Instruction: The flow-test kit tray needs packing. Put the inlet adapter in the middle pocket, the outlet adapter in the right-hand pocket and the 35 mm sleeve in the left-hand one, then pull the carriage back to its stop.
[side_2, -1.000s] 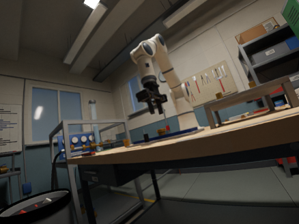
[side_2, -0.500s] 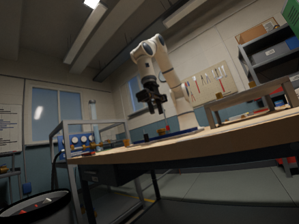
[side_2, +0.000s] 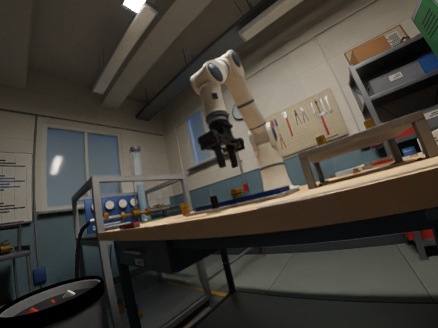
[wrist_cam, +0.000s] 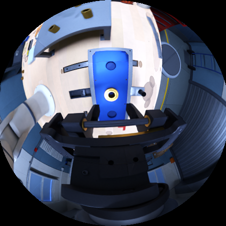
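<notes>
A brass adapter (wrist_cam: pixel 111 94) sits in the middle pocket of the blue tray (wrist_cam: pixel 111 85). The pockets on either side of it (wrist_cam: pixel 110 65) (wrist_cam: pixel 111 114) are empty. The tray rides on a carriage with a dark handle (wrist_cam: pixel 142 93) at one side. My gripper (wrist_cam: pixel 111 113) hangs high above the tray, open and holding nothing. Two more brass parts (wrist_cam: pixel 87 13) (wrist_cam: pixel 54 28) stand on a raised grey shelf farther along the bench. In the side camera the gripper (side_2: pixel 226 159) is well above the benchtop, and a brass part (side_2: pixel 236 192) stands on the tray.
Behind the bench are a pegboard of tools (side_2: pixel 306 120) and a window. A raised shelf (side_2: pixel 365 137) stands on the bench. A gauge rig in a metal frame (side_2: pixel 120 205) stands beyond the bench end. A round bin (side_2: pixel 50 300) is on the floor.
</notes>
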